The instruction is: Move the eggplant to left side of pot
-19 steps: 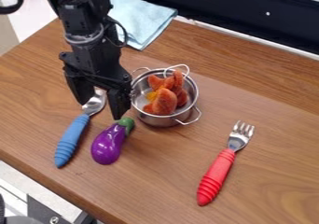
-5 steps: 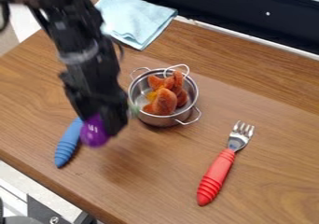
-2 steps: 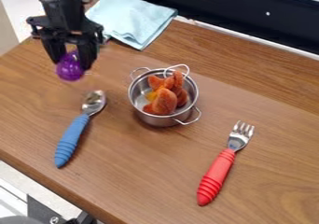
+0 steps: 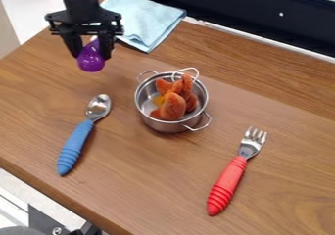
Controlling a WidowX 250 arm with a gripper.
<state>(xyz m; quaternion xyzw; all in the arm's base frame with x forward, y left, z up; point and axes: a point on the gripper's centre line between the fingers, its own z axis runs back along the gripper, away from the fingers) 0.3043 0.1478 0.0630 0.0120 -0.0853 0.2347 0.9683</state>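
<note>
The tool (image 4: 91, 52) has the eggplant (image 4: 91, 61) pinched between its fingers, rounded end hanging down, left of the pot (image 4: 171, 126) and somewhat behind it. The step now looks to be setting it down: ease straight down onto the table (image 4: 157, 180) on the pot's left, let the purple body meet the wood, then spread the fingers slowly, as it may roll toward the pot. Compared with the frame just before, tool and eggplant have shifted a little nearer the pot and farther back; the pot hasn't moved.
</note>
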